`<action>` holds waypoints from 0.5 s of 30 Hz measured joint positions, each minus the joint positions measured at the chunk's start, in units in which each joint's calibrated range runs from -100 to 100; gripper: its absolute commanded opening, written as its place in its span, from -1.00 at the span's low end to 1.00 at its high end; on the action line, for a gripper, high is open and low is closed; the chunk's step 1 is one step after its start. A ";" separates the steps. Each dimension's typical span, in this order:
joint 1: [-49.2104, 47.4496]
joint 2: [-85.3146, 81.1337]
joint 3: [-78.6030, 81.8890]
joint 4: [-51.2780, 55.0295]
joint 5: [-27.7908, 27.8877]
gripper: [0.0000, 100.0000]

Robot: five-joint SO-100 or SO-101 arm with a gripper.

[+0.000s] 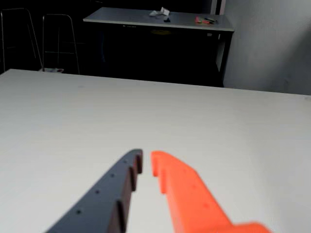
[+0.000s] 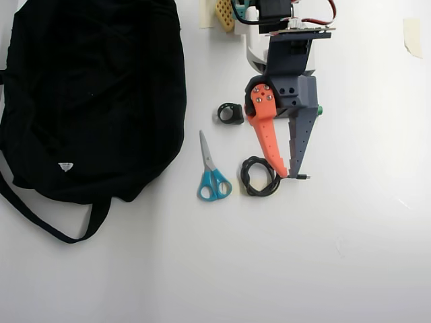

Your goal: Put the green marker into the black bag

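Green-ended slim black marker [image 2: 319,110], mostly hidden beneath the near-closed, empty grey-and-orange gripper [image 2: 290,173] with one green end showing beside it, is probably light, stiff and roll-prone, best pinched across mid-barrel.

Large slumped black bag [image 2: 94,94] at overhead view's left; green marker [image 2: 319,111] mostly hidden beneath arm.

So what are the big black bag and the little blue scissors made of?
The black bag looks like soft matte cloth: it slumps, wrinkles, and its strap lies limp. The scissors seem to have shiny grey metal blades and smooth blue plastic handles, though that is only from their look.
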 measured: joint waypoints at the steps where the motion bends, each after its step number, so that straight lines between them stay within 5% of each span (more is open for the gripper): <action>1: -0.07 0.58 0.00 -0.86 0.00 -0.95; 15: 1.18 0.66 0.00 -1.37 0.05 -0.94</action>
